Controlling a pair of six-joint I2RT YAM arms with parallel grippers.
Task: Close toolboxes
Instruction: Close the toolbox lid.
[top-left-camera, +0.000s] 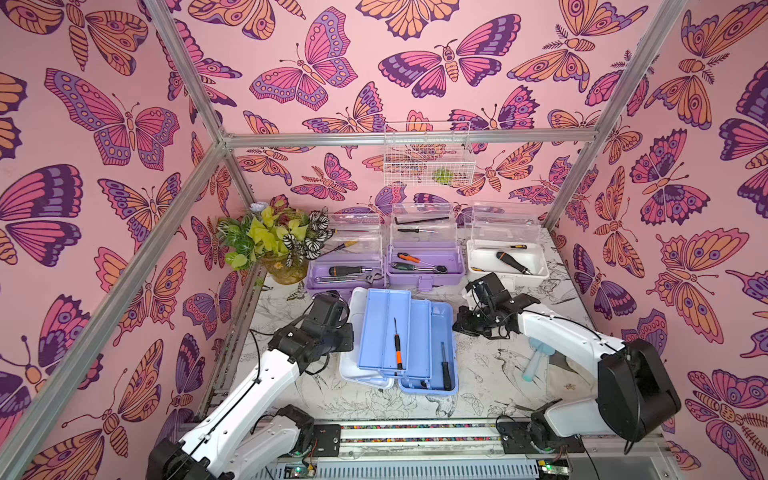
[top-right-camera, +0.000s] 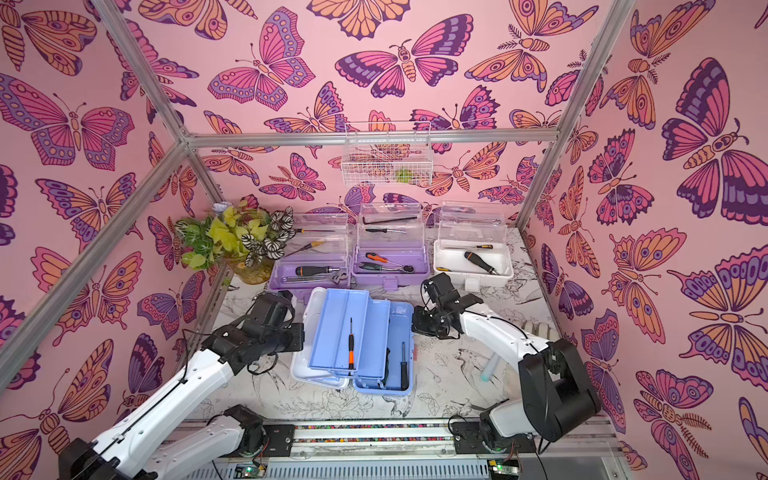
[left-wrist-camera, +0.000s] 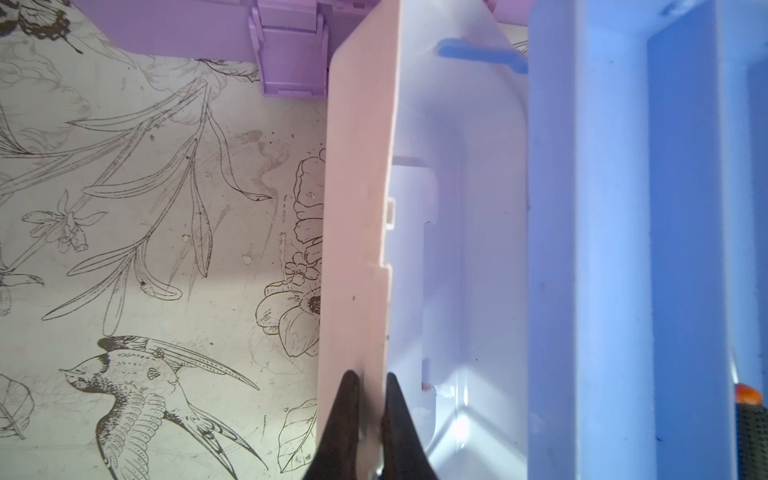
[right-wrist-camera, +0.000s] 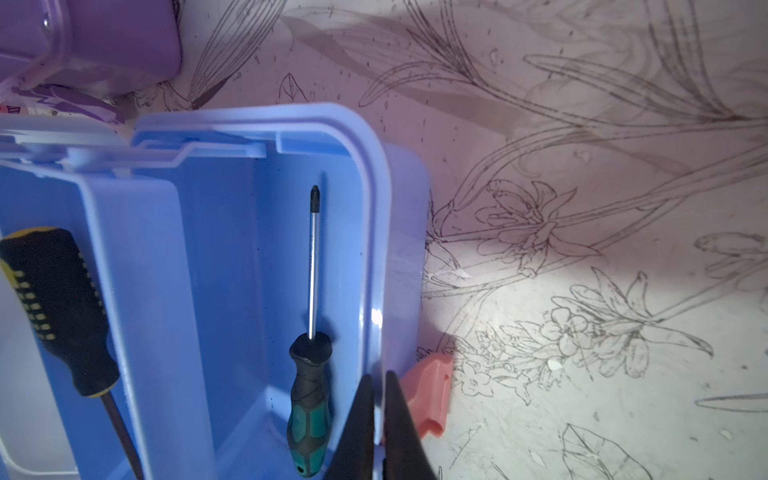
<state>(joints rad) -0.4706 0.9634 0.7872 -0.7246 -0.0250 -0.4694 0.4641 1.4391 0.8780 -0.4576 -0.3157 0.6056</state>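
Centrally, near the front of the table (top-left-camera: 490, 386), your light-blue toolbox (top-left-camera: 436, 328) lay open, trays (top-left-camera: 376, 328) fanned. Your left gripper (left-wrist-camera: 370, 399) pinched its white lid (left-wrist-camera: 357, 208); your right gripper (right-wrist-camera: 376, 399) pinched the blue rim (right-wrist-camera: 374, 249). Swinging the lid fast could roll the screwdriver (top-left-camera: 397, 345) out and jam closure.

A leafy potted plant (top-left-camera: 270, 241) is standing on the flower-printed worktop (top-left-camera: 490, 374) in the far corner, well beyond the left fingers (left-wrist-camera: 347, 415), and a white wire basket (top-left-camera: 428, 153) with something green (top-left-camera: 444, 175) inside is hanging on the back wall, far beyond both pairs. A green-and-black screwdriver (right-wrist-camera: 309, 399) is lying just beside the right fingers (right-wrist-camera: 357, 424), an orange-and-black one (top-left-camera: 397, 345) is lying between the two pairs, and a pale teal object (top-left-camera: 536, 359) is resting on the worktop well to the right of the right fingers.
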